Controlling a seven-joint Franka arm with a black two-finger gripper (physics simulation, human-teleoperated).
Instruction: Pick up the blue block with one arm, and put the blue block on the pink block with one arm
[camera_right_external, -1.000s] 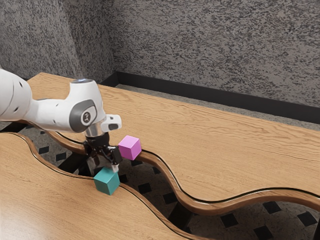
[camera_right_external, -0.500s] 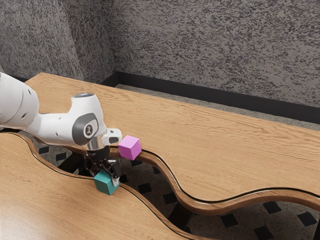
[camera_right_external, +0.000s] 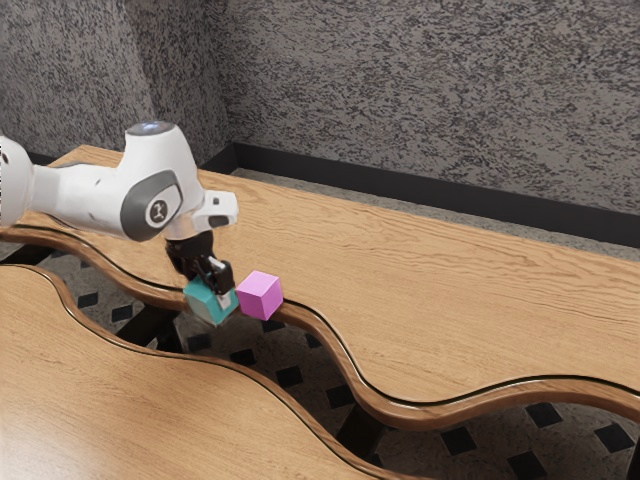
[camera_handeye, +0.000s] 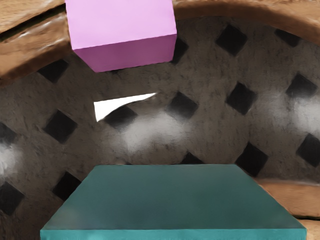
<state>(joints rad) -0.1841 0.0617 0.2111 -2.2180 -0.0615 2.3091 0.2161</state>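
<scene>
1. The tool (camera_right_external: 208, 280) is closed on the blue block (camera_right_external: 211, 303). Its two black fingers press the block from two sides, with only the block's width between them.
2. The blue block looks more blue-green than blue. It hangs under the tool, a bit tilted, over the gap between the two wooden tabletops.
3. The pink block (camera_right_external: 260, 295) sits on the wavy edge of the far tabletop (camera_right_external: 430, 290). The blue block is just beside it, on the exterior view's left.
4. From the side the two blocks look as if they touch. The wrist view shows the patterned floor (camera_handeye: 210, 125) between the blue block (camera_handeye: 172, 200) and the pink block (camera_handeye: 120, 35), so they are apart.
5. The blue block is not on top of the pink block. It hangs higher than it.
6. The white arm (camera_right_external: 90, 195) comes in from the exterior view's left and bends down to the tool. The arm's far end is cut off at the picture's edge.
7. The tool covers the top of the blue block, so I cannot see the fingertips well.
8. In the wrist view the pink block's top and the blue block's near edge are cut off.
9. A small white shape (camera_handeye: 120, 107) lies on the floor between the blocks. I cannot tell what it is.
10. The near tabletop (camera_right_external: 90, 400) is in front, at the bottom of the exterior view.
</scene>
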